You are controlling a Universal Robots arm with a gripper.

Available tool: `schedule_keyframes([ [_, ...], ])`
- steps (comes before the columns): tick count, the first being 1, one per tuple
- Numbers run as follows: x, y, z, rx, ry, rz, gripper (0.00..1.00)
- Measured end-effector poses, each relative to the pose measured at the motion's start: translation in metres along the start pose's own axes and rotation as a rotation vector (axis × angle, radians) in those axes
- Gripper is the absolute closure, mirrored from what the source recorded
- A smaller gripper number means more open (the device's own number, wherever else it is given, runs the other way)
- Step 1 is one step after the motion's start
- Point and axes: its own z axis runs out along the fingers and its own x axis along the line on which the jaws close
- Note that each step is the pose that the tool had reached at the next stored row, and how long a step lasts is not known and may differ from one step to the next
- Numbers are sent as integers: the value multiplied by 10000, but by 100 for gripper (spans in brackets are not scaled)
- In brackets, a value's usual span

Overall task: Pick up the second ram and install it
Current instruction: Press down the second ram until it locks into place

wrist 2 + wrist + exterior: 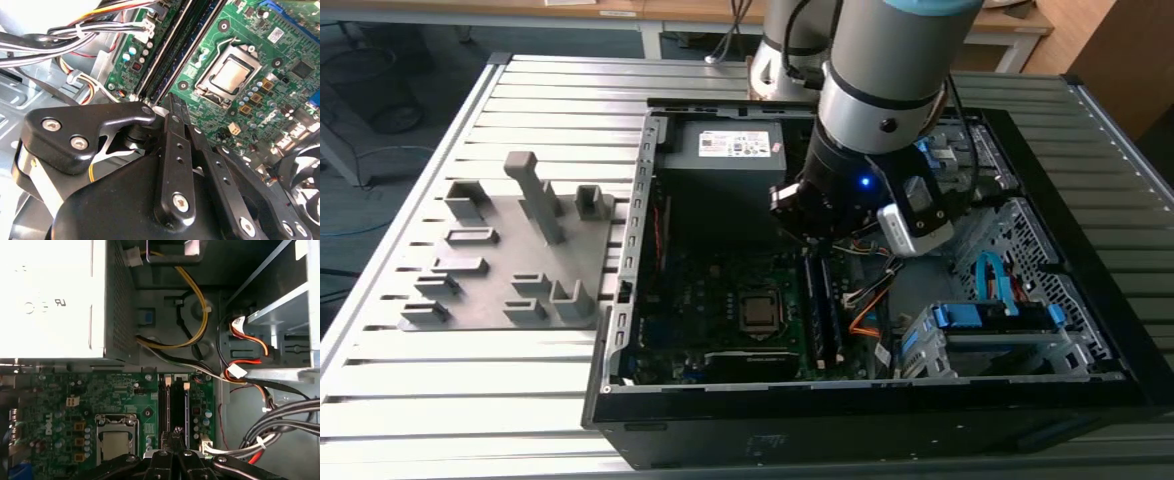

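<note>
Exterior view, left to right: grey parts holder (507, 250) at 9 o'clock on slatted table (400, 400); open computer case (1067, 390) centre-right; grey power supply (734, 145) at 12 o'clock inside case.

Gripper (811, 235) hangs over motherboard (707, 300), above memory slots (823, 300). In first wrist view, fingers (176, 437) pressed together, tips at slot line.

Second ram (829, 305) lies in slot at 6 o'clock from gripper, right of processor socket (757, 312). Whether fingers touch it: cannot tell.

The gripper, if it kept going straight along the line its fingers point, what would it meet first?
Most likely the memory slots on the motherboard: in both wrist views the gripper has its fingers together right above them. How much gap remains is unclear, and I cannot tell whether a stick is seated there.
</note>
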Motion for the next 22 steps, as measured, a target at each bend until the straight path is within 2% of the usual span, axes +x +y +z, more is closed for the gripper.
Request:
schedule_keyframes([
  [9, 2, 161, 176, 11, -1, 1, 90],
  [16, 3, 263, 291, 293, -6, 2, 90],
  [22, 3, 297, 375, 324, -7, 1, 90],
])
